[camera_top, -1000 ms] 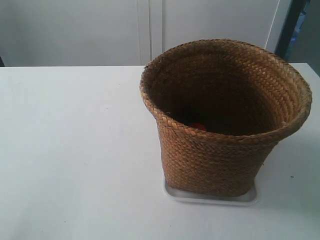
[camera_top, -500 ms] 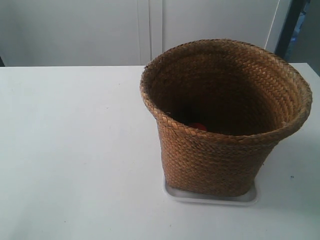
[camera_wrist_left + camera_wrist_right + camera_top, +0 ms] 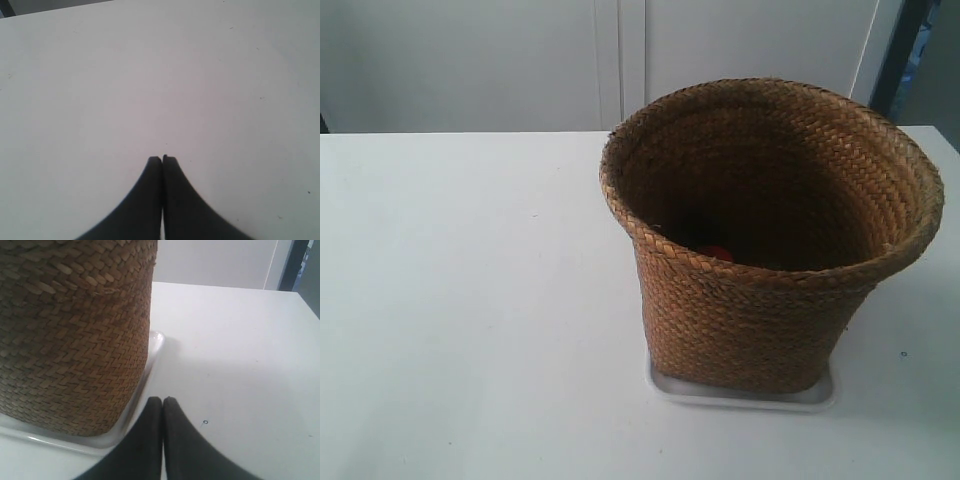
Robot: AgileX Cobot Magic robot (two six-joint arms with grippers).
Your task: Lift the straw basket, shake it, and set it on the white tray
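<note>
The straw basket (image 3: 760, 250) stands upright on the white tray (image 3: 740, 392) at the table's right side in the exterior view, its braided rim wide and its inside dark. A small red object (image 3: 715, 253) shows deep inside it. No arm appears in the exterior view. In the right wrist view the basket's woven wall (image 3: 70, 340) fills one side, resting on the white tray (image 3: 156, 342), and my right gripper (image 3: 163, 400) is shut, empty, just beside the tray's edge. My left gripper (image 3: 162, 159) is shut over bare white table, holding nothing.
The white table (image 3: 470, 300) stretches to the left of the basket. White cabinet doors (image 3: 610, 60) stand behind the table. A dark opening (image 3: 920, 60) shows at the far right. A tiny dark mark (image 3: 204, 422) lies on the table near my right gripper.
</note>
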